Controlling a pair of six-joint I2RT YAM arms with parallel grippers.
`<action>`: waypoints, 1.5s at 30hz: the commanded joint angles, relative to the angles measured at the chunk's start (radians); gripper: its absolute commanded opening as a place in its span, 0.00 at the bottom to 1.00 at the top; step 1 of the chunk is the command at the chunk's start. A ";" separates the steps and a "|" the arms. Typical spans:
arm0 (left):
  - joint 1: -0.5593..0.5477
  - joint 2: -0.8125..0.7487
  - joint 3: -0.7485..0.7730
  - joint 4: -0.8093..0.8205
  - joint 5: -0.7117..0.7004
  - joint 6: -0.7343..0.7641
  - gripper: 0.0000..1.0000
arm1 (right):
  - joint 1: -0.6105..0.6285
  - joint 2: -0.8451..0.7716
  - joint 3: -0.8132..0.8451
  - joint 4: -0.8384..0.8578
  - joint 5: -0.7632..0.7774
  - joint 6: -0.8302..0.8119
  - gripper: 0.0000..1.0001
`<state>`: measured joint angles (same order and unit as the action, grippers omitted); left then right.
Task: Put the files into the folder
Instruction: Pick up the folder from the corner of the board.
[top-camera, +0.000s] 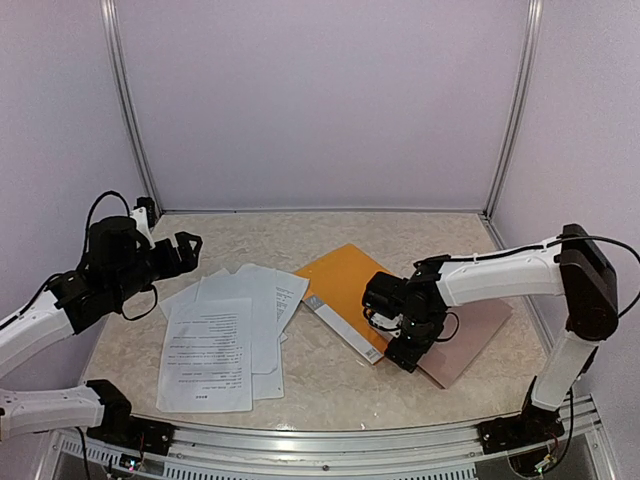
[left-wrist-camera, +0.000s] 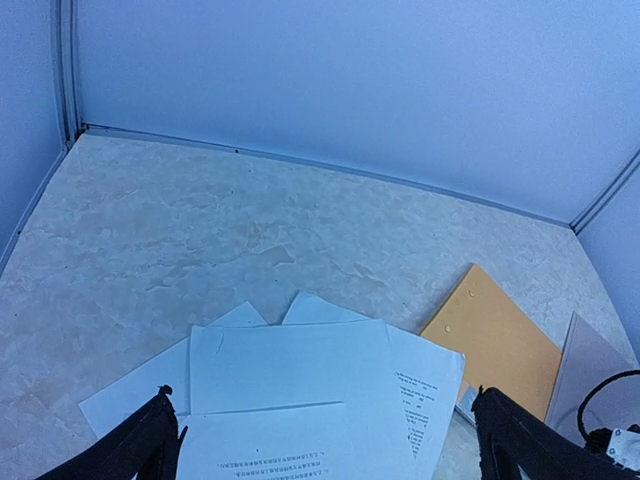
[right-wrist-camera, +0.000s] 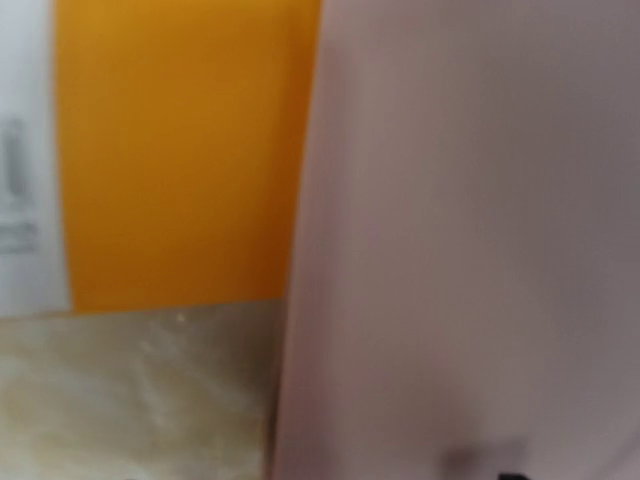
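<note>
The files (top-camera: 228, 325) are several white printed sheets fanned out left of centre on the table, also seen in the left wrist view as files (left-wrist-camera: 300, 385). The orange folder (top-camera: 345, 280) lies flat to their right with its white spine strip (top-camera: 345, 332) toward the sheets. My left gripper (top-camera: 186, 248) hovers open beyond the sheets' far left corner, holding nothing; its fingertips (left-wrist-camera: 150, 445) frame the sheets. My right gripper (top-camera: 403, 356) points down at the folder's near right corner, where it meets a pinkish board. The right wrist view is blurred, showing the folder (right-wrist-camera: 180, 150) and the board but no clear fingers.
A pinkish-brown flat board (top-camera: 472, 340) lies right of the folder, under the right arm; up close, the board (right-wrist-camera: 470, 230) fills most of the right wrist view. Pale walls enclose the marble-patterned table (top-camera: 420, 235) at the back and sides. A metal rail (top-camera: 330, 440) runs along the near edge.
</note>
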<state>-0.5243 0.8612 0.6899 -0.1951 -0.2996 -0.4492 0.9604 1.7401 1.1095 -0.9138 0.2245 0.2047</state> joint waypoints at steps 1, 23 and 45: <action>-0.011 -0.020 -0.006 -0.014 0.005 -0.014 0.99 | 0.005 0.030 0.027 -0.060 0.042 0.022 0.73; -0.022 -0.010 -0.010 0.007 0.029 -0.034 0.99 | -0.017 0.095 0.082 -0.095 0.204 0.017 0.32; -0.032 0.026 0.001 0.025 0.038 -0.036 0.99 | 0.018 0.038 0.066 -0.063 0.202 0.044 0.37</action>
<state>-0.5472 0.8814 0.6891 -0.1875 -0.2691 -0.4751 0.9668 1.8366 1.1988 -1.0069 0.4828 0.2272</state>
